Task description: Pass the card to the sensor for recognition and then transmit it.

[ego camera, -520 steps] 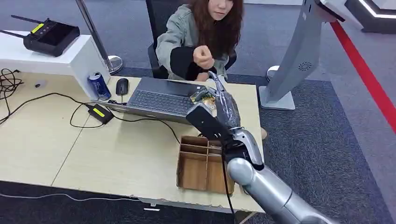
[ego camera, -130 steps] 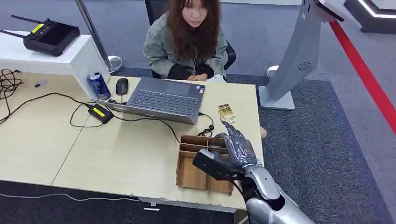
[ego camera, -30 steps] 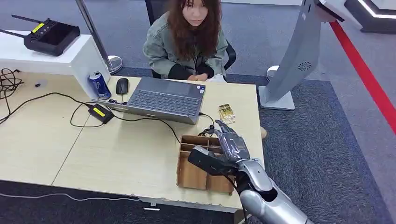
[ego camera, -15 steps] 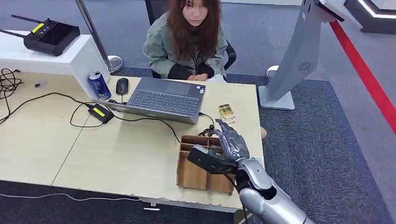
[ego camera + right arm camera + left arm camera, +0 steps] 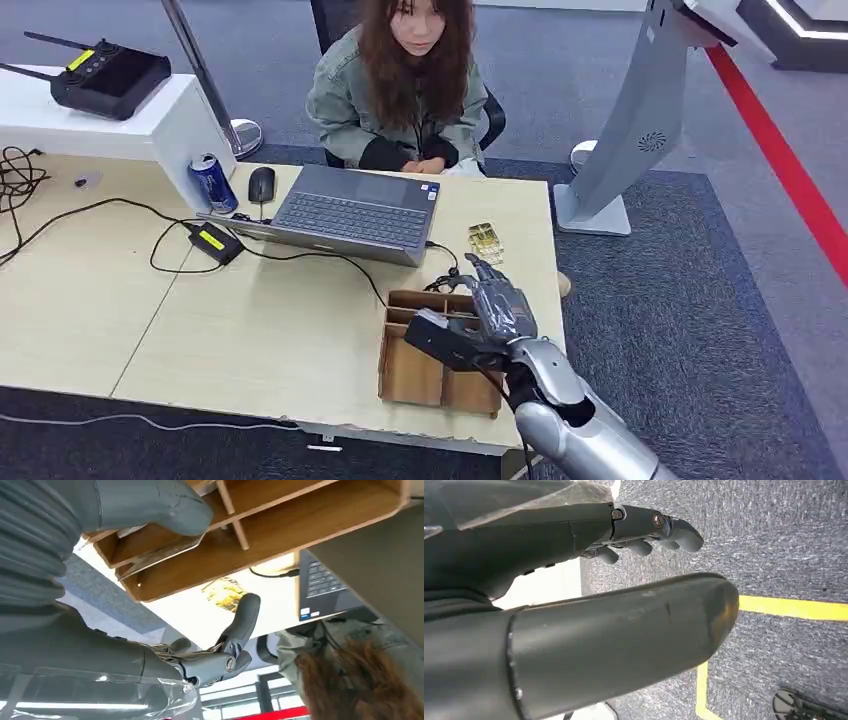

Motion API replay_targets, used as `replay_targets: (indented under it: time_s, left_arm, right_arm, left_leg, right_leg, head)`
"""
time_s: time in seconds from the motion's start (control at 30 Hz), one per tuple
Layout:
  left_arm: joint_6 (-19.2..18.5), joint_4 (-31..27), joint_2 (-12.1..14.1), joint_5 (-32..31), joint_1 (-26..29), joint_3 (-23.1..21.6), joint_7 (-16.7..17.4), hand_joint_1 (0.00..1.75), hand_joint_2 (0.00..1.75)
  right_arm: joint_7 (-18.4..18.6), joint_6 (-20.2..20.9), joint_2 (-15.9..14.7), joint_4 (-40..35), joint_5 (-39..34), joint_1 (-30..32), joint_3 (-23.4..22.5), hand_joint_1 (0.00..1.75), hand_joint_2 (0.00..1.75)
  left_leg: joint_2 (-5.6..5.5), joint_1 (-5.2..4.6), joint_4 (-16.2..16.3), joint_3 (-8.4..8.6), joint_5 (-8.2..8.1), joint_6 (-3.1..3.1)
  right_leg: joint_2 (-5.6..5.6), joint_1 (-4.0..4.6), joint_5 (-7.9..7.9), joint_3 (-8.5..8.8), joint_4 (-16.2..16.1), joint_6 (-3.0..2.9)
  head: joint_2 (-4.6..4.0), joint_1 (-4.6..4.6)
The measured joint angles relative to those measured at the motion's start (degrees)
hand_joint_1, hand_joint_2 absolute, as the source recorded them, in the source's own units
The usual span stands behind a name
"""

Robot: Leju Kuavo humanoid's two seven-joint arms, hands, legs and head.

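card (image 5: 485,243) one, on desk (image 5: 250,320); one wooden box (image 5: 430,355); right hand (image 5: 497,308) empty, fingers spread; left hand (image 5: 644,530) empty, fingers apart.

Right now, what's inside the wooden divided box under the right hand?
The open wooden divided box shows bare compartments nearest the robot. In the right wrist view a flat card lies on the desk beyond the box. The right hand covers the far compartments.

**Right hand raised, left arm hanging**

The right arm (image 5: 580,440) reaches in from below, its right hand (image 5: 497,305) open with fingers (image 5: 243,617) spread and thumb apart. The left hand (image 5: 589,535) hangs with fingers loosely extended, holding nothing.
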Motion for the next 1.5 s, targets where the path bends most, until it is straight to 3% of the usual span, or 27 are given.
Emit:
replay_targets:
  time_s: [0.37,1.0,1.5]
  left_arm:
    - [0.0,0.0,0.0,0.0,0.0,0.0,-0.3,0.0,0.0]
    - [0.0,0.0,0.0,0.0,0.0,-0.1,-0.5,0.0,0.0]
    - [-0.2,0.0,0.0,0.0,0.0,-0.2,-0.6,0.0,0.0]
  right_arm:
    - [0.2,0.0,-0.9,0.0,0.5,0.0,-0.2,0.66,1.75]
    - [-0.7,-0.9,-1.3,2.0,0.6,0.1,-0.4,0.82,1.75]
    - [-1.7,-2.0,-1.3,3.4,1.1,0.1,-0.9,0.82,1.75]
  left_leg:
    - [0.0,0.0,0.0,0.0,0.0,0.0]
    - [0.0,0.0,0.0,0.0,0.0,0.0]
    - [0.0,0.0,0.0,0.0,0.0,0.0]
  right_leg:
    - [0.0,0.0,0.0,0.0,0.0,0.0]
    - [0.0,0.0,0.0,0.0,0.0,0.0]
    - [0.0,0.0,0.0,0.0,0.0,0.0]
  head:
    - [0.0,0.0]
    - [0.0,0.0]
    - [0.0,0.0]
